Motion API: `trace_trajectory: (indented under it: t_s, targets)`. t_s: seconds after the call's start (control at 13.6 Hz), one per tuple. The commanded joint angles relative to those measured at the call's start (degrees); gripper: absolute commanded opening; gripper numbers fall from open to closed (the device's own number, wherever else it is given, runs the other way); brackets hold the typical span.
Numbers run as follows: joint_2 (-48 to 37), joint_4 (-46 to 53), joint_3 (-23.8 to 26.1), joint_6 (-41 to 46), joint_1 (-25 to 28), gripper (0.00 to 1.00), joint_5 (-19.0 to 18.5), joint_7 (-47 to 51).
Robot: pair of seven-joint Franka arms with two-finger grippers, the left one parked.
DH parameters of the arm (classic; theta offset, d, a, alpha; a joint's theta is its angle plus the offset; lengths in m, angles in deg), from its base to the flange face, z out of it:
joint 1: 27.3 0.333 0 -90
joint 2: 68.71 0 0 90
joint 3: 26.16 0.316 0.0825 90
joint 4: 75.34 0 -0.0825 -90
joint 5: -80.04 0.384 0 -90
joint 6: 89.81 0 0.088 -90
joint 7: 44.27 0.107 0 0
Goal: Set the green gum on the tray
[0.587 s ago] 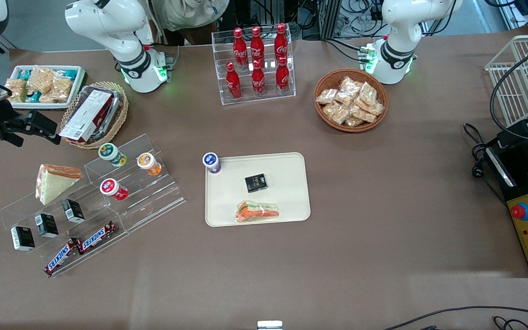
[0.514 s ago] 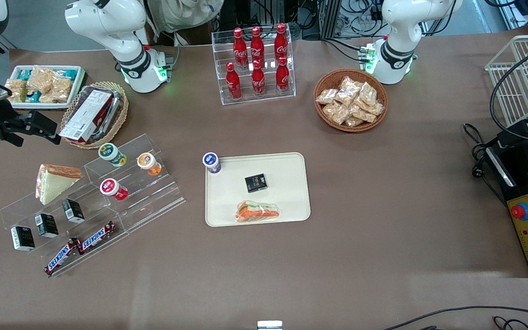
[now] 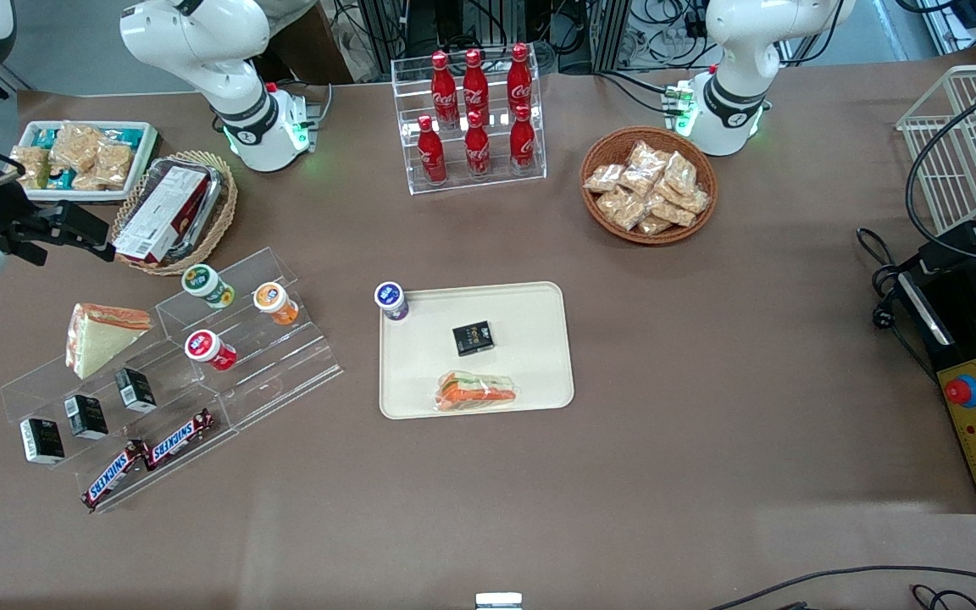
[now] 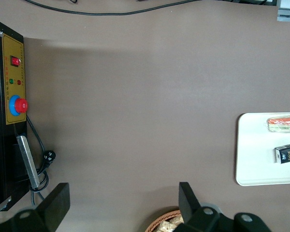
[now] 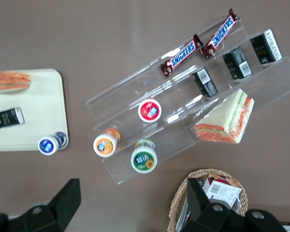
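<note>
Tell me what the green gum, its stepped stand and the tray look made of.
Green gum: likely plastic, glossy printed body, white lid. Stepped stand: clear acrylic, see-through with bright edges. Tray: matte cream plastic, rounded low rim. The gripper hangs open near the wicker basket.

Front overhead; wrists (seemingly high) share tray (image 3: 539,373).

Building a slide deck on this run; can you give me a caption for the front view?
Gripper open above the table's working-arm end; green gum on its acrylic rack, tray awaiting it.
</note>
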Motion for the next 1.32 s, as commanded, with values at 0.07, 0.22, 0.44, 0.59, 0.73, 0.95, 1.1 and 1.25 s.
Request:
trace_trajectory:
  t_s: [0.07, 0.22, 0.44, 0.59, 0.73, 0.95, 1.1, 1.25]
  targets:
    - [-2.27, -1.31, -0.02, 2.33, 0.19, 0.98, -0.25, -3.22]
    - [-6.39, -7.89, -0.02, -0.47, 0.19, 0.98, -0.34, -3.39]
    - [-12.90, -19.75, 0.15, -8.20, 0.28, 0.98, -0.43, -4.10]
    - [-14.23, -24.25, 1.03, -11.20, 0.28, 0.98, -0.43, -4.10]
    - [-14.76, -28.46, 1.03, -14.80, 0.28, 0.98, -0.43, -4.01]
    - [-15.55, -36.46, 1.12, -23.48, 0.28, 0.98, -0.43, -4.01]
    - [-15.38, -40.60, 1.12, -28.68, 0.37, 0.98, -0.43, -3.84]
    - [-14.85, -43.06, 1.21, -32.46, 0.46, 0.98, -0.43, -3.75]
